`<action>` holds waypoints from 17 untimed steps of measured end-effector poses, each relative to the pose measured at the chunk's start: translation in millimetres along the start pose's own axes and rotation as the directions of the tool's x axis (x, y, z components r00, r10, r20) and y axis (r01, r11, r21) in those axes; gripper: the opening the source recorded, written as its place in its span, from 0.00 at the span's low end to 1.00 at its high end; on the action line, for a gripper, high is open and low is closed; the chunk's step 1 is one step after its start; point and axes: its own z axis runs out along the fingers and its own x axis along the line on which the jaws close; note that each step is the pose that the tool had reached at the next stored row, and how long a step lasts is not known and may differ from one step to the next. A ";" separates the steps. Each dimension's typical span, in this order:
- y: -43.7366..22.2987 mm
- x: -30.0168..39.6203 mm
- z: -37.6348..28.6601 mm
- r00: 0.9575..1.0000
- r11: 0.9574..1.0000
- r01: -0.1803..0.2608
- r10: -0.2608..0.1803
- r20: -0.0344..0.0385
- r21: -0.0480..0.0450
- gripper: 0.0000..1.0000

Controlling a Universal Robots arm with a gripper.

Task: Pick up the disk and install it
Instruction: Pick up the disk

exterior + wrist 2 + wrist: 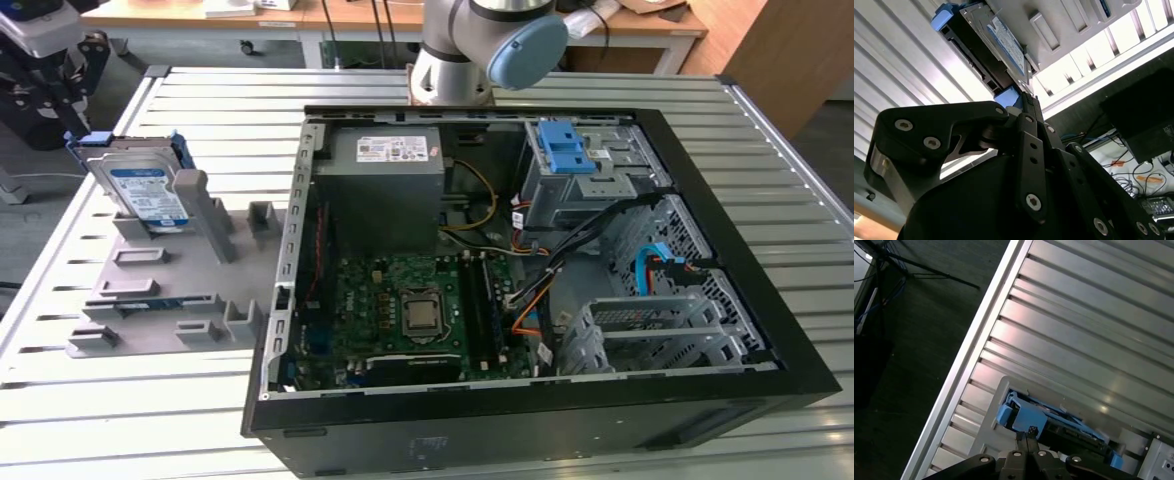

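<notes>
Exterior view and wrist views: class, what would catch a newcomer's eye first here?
The open black computer case dominates the exterior view, its green board exposed. At that view's left the disk stands upright in a grey holder. In the first wrist view the hand sits close to the disk's blue bracket.

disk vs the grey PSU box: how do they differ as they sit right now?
Place: the disk stands in the grey fixture outside the case, on the exterior view's left; the power-supply box sits inside the case.
Pose: the disk stands on edge; the power-supply box lies with a broad face up.
Look: the disk has a blue bracket and a white-and-blue label; the power-supply box is larger, with a white sticker.
Both are rectangular, metal and labelled.
</notes>
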 end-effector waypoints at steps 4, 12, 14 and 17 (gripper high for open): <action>0.0 0.0 0.0 1.000 1.000 0.022 -0.022 -0.001 0.000 0.11; 0.0 0.0 0.0 0.998 0.998 0.066 -0.066 -0.003 0.000 0.11; 0.0 0.0 0.0 0.997 0.997 0.076 -0.076 -0.003 0.000 0.11; 0.0 0.0 0.0 0.996 0.996 0.094 -0.094 -0.004 0.000 0.11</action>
